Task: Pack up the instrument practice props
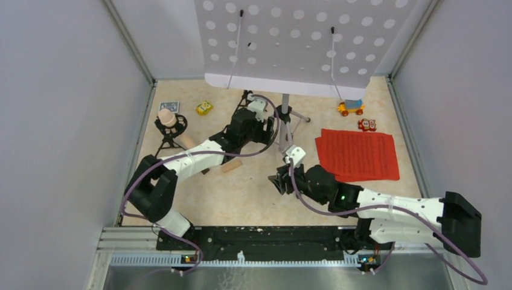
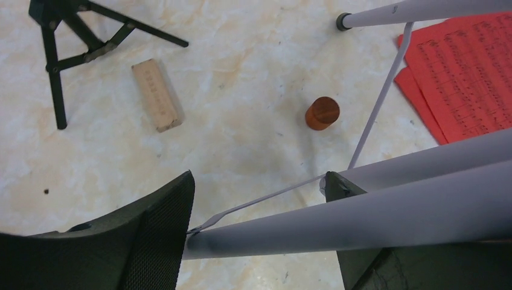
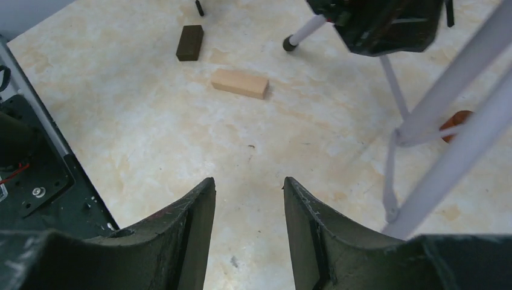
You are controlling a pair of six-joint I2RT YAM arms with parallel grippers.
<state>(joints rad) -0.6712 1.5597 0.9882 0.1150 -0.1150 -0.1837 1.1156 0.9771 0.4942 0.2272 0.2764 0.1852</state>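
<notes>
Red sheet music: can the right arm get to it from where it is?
Probably yes. The red sheet music lies flat and uncovered just beside the right arm. The right hand is open and empty, though it points away, so it would have to swing round.

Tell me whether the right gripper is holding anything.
No. The right gripper is open, and only bare tabletop shows in its gap.

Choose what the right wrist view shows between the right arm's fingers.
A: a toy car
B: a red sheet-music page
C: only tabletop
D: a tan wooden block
C: the right arm's fingers stand apart with only the table showing in the gap, while the tan wooden block lies well beyond their tips.
</notes>
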